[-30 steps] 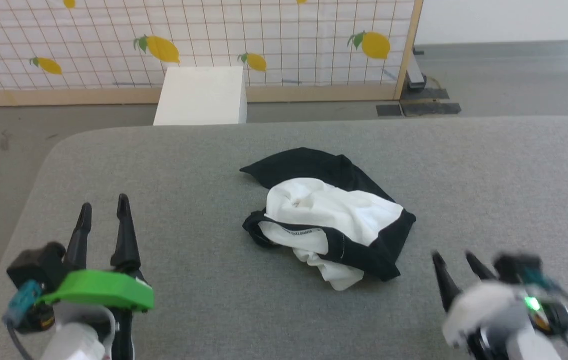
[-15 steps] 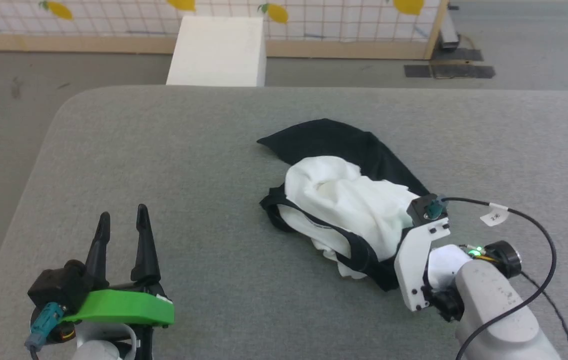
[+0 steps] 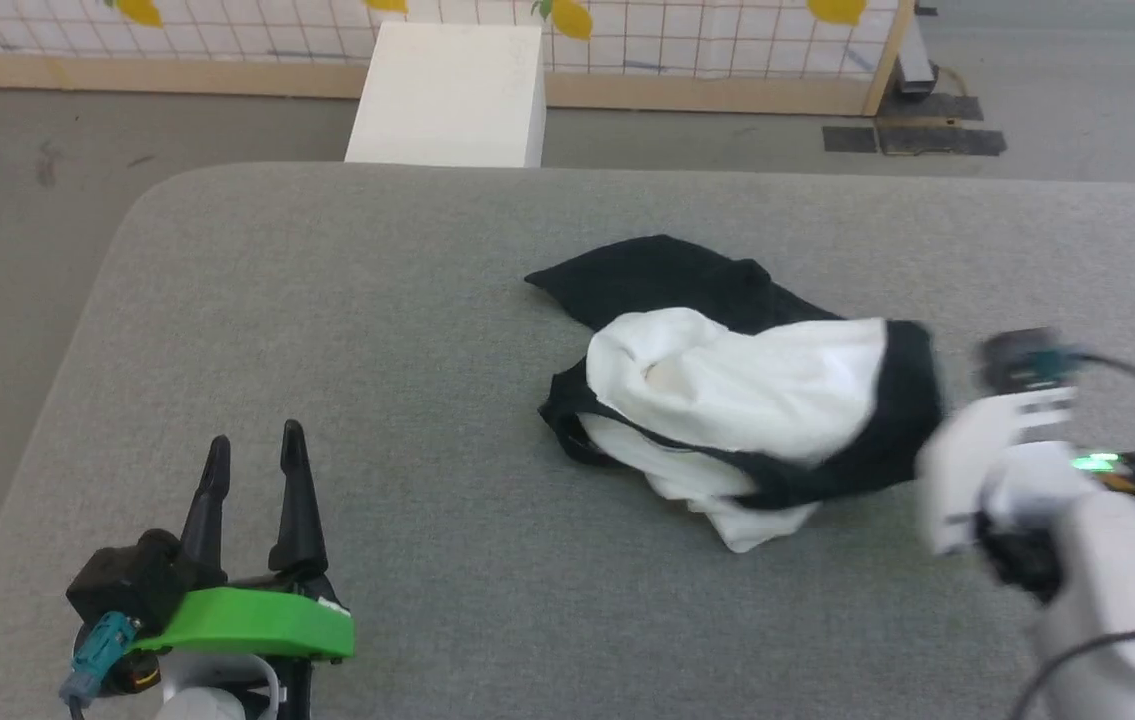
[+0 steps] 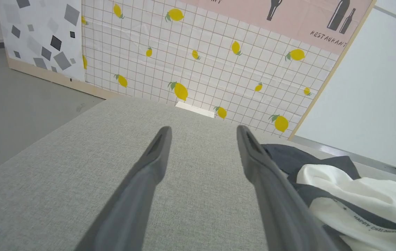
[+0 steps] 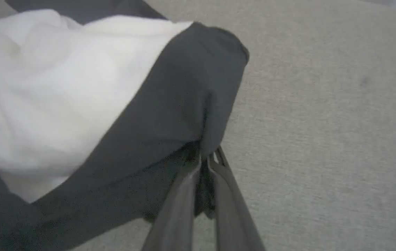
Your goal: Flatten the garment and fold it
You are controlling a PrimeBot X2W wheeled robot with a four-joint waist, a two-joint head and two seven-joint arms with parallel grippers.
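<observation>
**A:** What takes up the most room?

**B:** The grey floor (image 3: pixel 7 200), and a wood-framed grid screen (image 3: pixel 707 40) printed with lemons along the top of the head view. Below them a grey fabric worktop (image 3: pixel 377 300) spans the frame, with 1 rounded corner at upper left.

**A:** And the garment?

**B:** The garment (image 3: pixel 757 390) lies crumpled on the worktop, right of centre. Its long axis runs left to right across the frame. A black pointed corner aims to the upper left, the white panel is bunched in the middle, and a black band closes the right end. In the left wrist view the lettered collar band sits at lower right.

**A:** Anything smaller?

**B:** A white box (image 3: pixel 447 95) stands on the floor beyond the worktop's far edge, at top centre.

**A:** The 2 end effectors?

**B:** The left end effector (image 3: pixel 255 435) sits at lower left, well apart from the cloth, its fingers spread and holding nothing. The right end effector (image 5: pixel 207 155) has its fingers pinched together on the garment's black edge. In the head view that arm is blurred at the right edge.
</observation>
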